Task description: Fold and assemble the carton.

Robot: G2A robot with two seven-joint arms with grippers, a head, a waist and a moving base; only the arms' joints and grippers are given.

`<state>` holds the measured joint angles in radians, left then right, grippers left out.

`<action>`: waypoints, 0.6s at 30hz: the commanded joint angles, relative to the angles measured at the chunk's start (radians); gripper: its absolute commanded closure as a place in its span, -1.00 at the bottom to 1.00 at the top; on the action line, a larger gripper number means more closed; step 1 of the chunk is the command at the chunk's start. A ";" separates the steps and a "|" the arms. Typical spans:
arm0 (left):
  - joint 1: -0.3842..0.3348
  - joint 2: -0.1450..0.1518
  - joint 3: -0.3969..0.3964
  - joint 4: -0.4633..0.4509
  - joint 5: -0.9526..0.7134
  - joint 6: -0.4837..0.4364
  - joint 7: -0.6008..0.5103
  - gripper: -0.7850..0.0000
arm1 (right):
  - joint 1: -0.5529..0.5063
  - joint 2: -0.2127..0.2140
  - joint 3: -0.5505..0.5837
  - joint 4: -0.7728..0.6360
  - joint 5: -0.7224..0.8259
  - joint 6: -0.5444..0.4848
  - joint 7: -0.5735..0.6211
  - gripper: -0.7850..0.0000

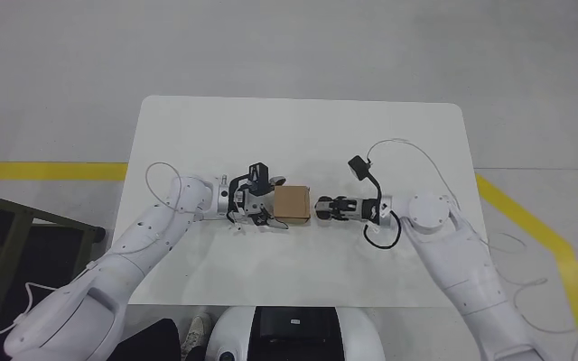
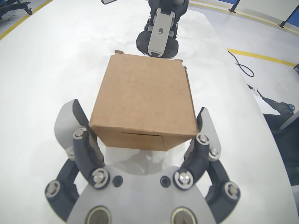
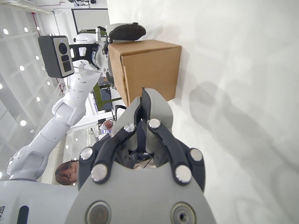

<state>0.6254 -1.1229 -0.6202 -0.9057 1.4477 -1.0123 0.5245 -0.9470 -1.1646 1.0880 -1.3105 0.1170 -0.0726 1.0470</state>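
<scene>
Carton [image 1: 292, 202] looked light and crushable, I'd guess

Left gripper [image 2: 140, 110] had its fingers open around opposite walls, near the stiffer corners; right gripper [image 3: 143, 94], fingers together, sat against the end face.

Lettering in view — one sign
A dark logo and a short word in capitals are showing on a white panel [image 2: 268, 1] beyond the far edge of the table [image 2: 46, 75].
</scene>
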 commanded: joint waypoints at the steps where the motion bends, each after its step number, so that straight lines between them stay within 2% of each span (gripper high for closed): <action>1: 0.000 -0.001 0.000 0.001 0.000 0.000 -0.001 -1.00 | 0.001 0.000 -0.004 -0.009 0.000 0.002 0.000 1.00; 18: -0.003 -0.006 0.005 0.000 0.001 0.000 0.000 -1.00 | 0.057 -0.016 -0.072 0.009 -0.010 0.013 -0.010 1.00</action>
<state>0.6225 -1.1290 -0.6160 -0.9051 1.4499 -1.0123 0.5255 -0.8909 -1.1801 1.0189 -1.3018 0.1061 -0.0578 1.0372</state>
